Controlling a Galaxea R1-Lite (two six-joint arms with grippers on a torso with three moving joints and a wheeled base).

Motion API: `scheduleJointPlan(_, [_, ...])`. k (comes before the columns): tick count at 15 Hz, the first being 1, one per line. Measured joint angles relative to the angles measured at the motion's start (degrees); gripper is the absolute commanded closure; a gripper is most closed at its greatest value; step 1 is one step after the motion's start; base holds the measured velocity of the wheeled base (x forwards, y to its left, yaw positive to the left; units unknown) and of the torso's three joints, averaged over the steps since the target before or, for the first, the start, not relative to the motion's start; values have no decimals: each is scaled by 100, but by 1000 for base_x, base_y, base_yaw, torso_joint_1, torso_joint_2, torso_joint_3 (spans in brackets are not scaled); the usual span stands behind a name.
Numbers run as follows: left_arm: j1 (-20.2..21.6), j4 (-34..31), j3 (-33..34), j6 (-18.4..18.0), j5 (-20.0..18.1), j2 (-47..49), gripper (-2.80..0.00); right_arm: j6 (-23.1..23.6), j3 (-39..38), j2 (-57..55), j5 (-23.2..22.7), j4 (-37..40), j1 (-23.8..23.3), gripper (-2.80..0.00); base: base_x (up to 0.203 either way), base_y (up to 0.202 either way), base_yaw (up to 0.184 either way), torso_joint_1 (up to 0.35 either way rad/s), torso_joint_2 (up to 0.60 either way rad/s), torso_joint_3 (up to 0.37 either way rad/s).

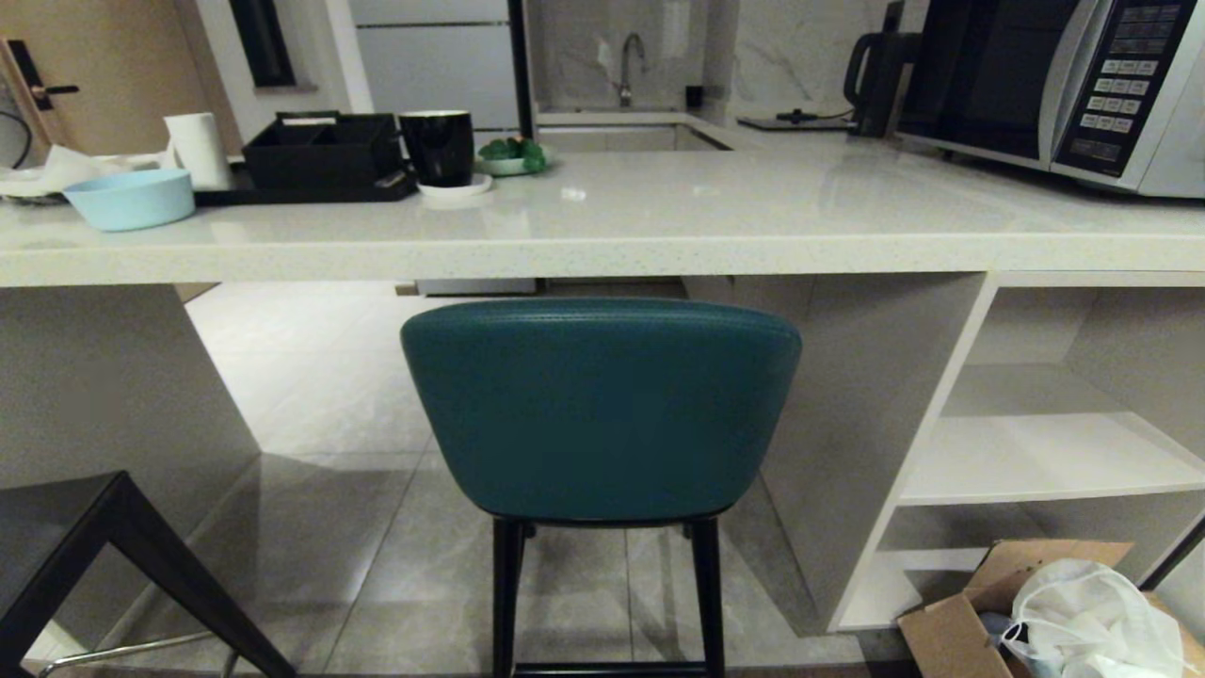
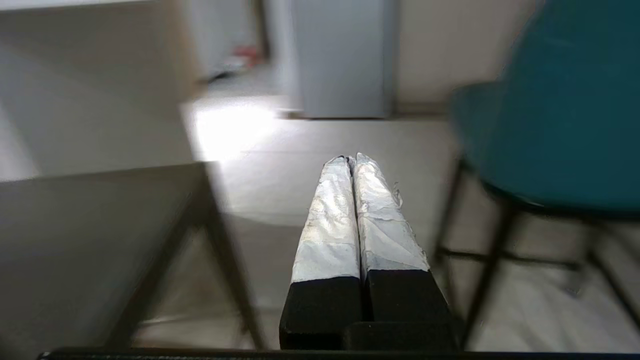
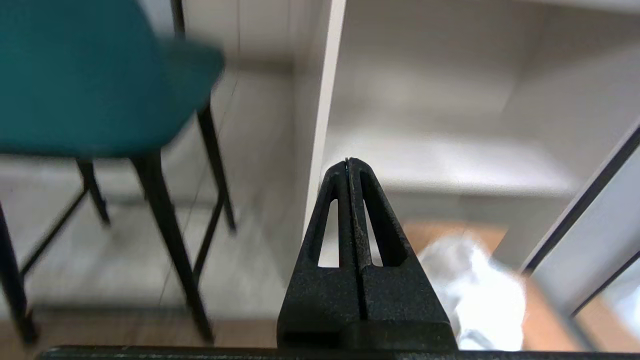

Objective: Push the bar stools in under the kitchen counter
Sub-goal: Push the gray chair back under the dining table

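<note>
The teal bar stool (image 1: 600,410) stands straight ahead, its curved back just below the front edge of the pale speckled kitchen counter (image 1: 602,247). A corner of the dark grey stool (image 1: 89,556) shows at the lower left. Neither arm appears in the head view. My left gripper (image 2: 351,159) is shut with nothing in it, hanging low between the grey stool (image 2: 100,240) and the teal stool (image 2: 560,130), touching neither. My right gripper (image 3: 348,161) is shut and empty, on the other side of the teal stool (image 3: 85,80), in front of the white shelving (image 3: 440,165).
On the counter stand a blue bowl (image 1: 130,199), a paper roll, a black tray (image 1: 325,155), a black mug (image 1: 438,146) and a microwave (image 1: 1054,85). A cardboard box with a white bag (image 1: 1064,612) sits on the floor at the lower right, by the shelves.
</note>
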State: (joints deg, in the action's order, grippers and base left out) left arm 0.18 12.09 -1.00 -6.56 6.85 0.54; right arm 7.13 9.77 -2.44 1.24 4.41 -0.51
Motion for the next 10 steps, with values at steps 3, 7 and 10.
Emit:
scheduleJointPlan(3, [-5, -844, 81, 195, -716, -47, 0, -205, -845, 180, -247, -272, 16, 0, 0, 0, 0, 0, 0, 0])
scheduleJointPlan(7, [-11, -1009, 97, 266, -814, -54, 0, -518, -959, 244, -215, -441, 24, 0, 0, 0, 0, 0, 0, 0])
scheduleJointPlan(10, [-18, -1010, 100, 280, -802, -56, 0, -430, -970, 244, -202, -443, 24, 0, 0, 0, 0, 0, 0, 0])
